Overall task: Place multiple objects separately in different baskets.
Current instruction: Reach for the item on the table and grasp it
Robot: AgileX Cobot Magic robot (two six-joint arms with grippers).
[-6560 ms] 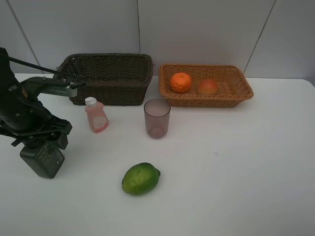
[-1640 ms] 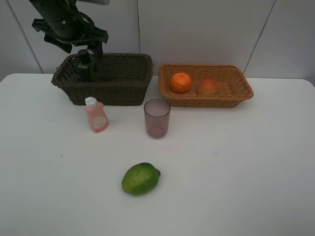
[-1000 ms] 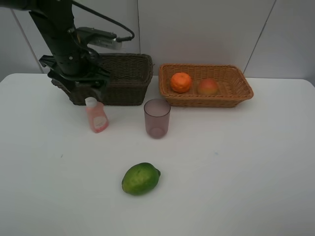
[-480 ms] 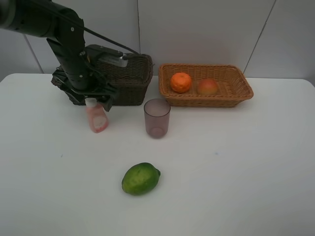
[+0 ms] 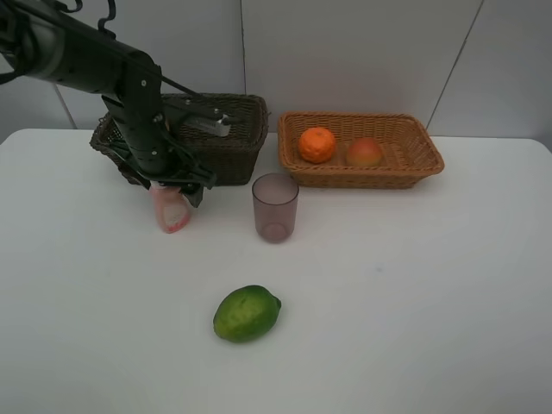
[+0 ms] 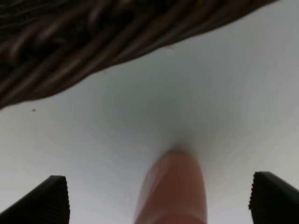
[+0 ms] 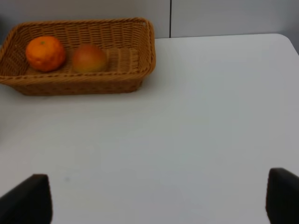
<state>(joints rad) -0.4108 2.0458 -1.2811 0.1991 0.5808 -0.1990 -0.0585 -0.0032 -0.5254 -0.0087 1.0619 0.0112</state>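
Orange [image 5: 316,144], peach [image 5: 365,153] in tan basket [image 5: 379,178]

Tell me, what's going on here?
The left gripper is open, its fingers straddling the pink bottle in front of the dark brown basket, not closed on it. The orange and peach sit in the tan basket; the purplish cup and green fruit stand on the table. The right gripper hangs open.

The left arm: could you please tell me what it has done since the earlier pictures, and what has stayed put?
The left gripper carried the dark green pump bottle from the table into the dark basket, let go, then came down open around the pink bottle, not yet gripping. The cup, the green fruit, and the orange and peach in the light basket stayed.
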